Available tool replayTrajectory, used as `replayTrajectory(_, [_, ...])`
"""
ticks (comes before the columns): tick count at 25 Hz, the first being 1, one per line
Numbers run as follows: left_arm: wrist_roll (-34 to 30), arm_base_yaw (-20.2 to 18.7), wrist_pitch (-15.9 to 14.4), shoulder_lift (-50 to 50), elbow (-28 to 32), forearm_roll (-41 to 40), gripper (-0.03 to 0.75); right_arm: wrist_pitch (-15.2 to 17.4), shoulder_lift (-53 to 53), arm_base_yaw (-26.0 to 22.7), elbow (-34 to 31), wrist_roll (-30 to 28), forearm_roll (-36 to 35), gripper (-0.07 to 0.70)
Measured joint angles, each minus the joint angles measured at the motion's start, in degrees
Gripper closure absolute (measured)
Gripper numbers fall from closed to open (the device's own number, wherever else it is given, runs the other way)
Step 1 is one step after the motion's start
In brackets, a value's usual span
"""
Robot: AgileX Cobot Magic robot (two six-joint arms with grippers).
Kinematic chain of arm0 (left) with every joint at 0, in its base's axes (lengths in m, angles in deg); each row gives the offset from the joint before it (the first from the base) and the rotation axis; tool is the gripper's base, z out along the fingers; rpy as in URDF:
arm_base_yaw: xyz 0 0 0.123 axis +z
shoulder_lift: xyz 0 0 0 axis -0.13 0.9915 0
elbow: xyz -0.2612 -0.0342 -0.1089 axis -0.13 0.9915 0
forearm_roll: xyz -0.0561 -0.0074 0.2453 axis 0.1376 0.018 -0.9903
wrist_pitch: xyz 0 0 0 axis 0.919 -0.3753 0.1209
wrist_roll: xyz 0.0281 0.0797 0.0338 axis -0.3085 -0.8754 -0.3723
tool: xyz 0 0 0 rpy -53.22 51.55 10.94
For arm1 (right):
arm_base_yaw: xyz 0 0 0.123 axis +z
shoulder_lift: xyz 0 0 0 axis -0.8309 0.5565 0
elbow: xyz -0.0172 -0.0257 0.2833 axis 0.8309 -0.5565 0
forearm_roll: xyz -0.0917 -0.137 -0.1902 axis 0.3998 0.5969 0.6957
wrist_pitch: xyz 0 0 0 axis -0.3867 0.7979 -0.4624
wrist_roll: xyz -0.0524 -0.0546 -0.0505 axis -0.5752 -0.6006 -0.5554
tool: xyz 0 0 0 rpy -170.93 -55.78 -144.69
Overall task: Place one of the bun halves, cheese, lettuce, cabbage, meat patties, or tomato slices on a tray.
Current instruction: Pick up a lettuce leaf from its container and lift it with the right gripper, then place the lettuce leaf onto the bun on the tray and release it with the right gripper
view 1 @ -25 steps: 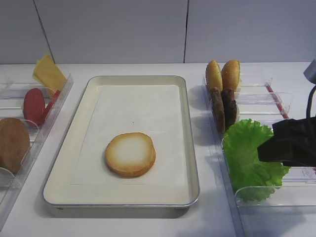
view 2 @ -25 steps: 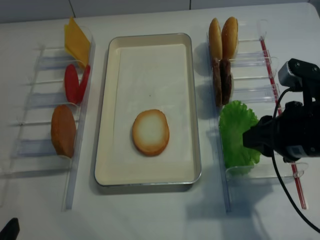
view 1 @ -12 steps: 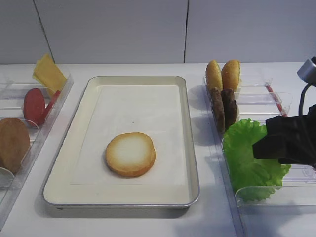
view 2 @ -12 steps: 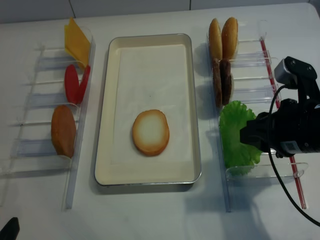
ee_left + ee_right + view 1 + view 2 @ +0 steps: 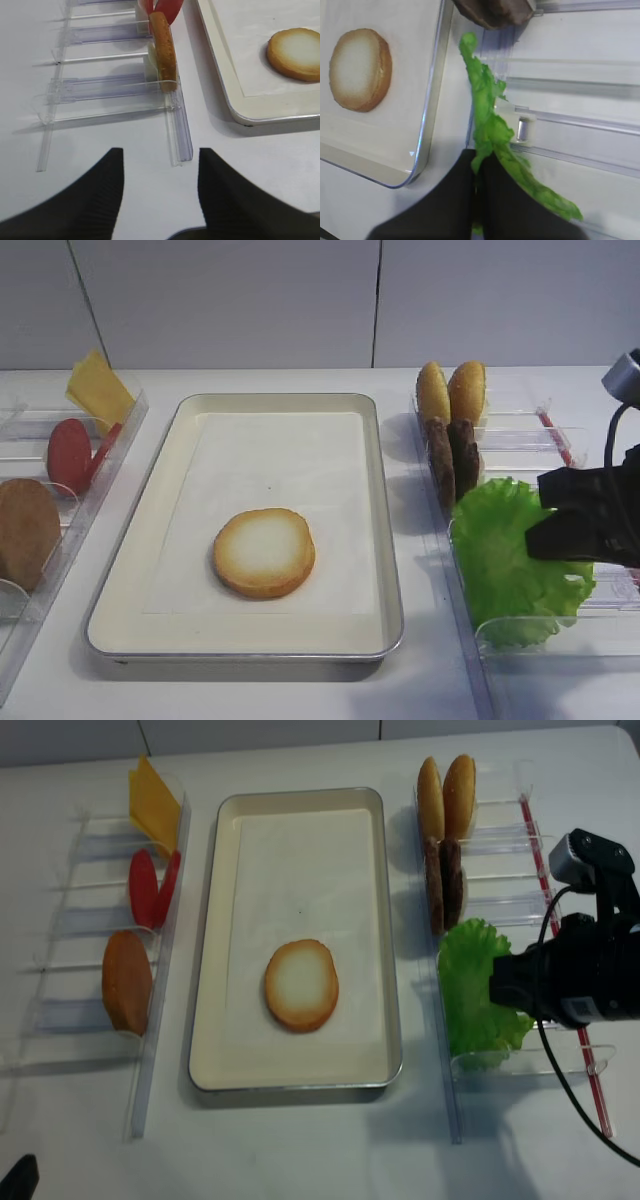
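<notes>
— Between the two black fingers (image 5: 455, 200) of the right gripper (image 5: 479, 175), what's caught?

— The lettuce (image 5: 492, 135). In the right wrist view the jaws are pressed together on the leaf's ruffled edge, with green showing on both sides of the seam. The leaf stands on edge in its slot of the clear plastic rack (image 5: 560, 635), its long axis running up the picture away from the fingertips toward the meat patties (image 5: 452, 460).

— And where does it need to go from there?

— To the tray (image 5: 150, 540), which lies just beside the rack, toward the robot's left. A bun half (image 5: 264, 552) already sits face-up on the paper liner, near the tray's front end. My reading is that the leaf must come up out of the slot first, then travel sideways over the raised rim.

— Which arm is better placed?

— The right one, plainly; it already has the leaf. The left gripper (image 5: 157, 165) hangs with its fingers spread and nothing between them, over bare table in front of the other rack, well apart from the lettuce.
</notes>
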Motion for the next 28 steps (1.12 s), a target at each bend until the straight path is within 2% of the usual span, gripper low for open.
replayTrajectory(3, [0.0, 0.0, 0.0, 0.0, 0.0, 0.0, 0.396, 1.8, -1.0, 0.0, 2.6, 1.0, 0.1, 0.579])
replayTrajectory(12, [0.0, 0.0, 0.0, 0.0, 0.0, 0.0, 0.396, 12.5, -2.7, 0.0, 11.5, 6.0, 1.3, 0.58])
replayTrajectory(14, [0.0, 0.0, 0.1, 0.0, 0.0, 0.0, 0.396, 13.2, -2.7, 1.2, 12.9, 7.2, 1.2, 0.58])
replayTrajectory(16, [0.0, 0.0, 0.1, 0.0, 0.0, 0.0, 0.396, 12.7, -2.7, 4.9, 13.9, 8.3, 1.1, 0.58])
replayTrajectory(18, [0.0, 0.0, 0.1, 0.0, 0.0, 0.0, 0.396, 10.5, -2.4, 9.8, 14.7, 9.5, 1.0, 0.58])
replayTrajectory(23, [0.0, 0.0, 0.1, 0.0, 0.0, 0.0, 0.396, 2.3, 2.8, 23.5, 17.5, 12.1, 0.4, 0.58])
replayTrajectory(28, [0.0, 0.0, 0.1, 0.0, 0.0, 0.0, 0.396, -3.4, 12.9, 31.8, 22.8, 12.5, -0.2, 0.58])
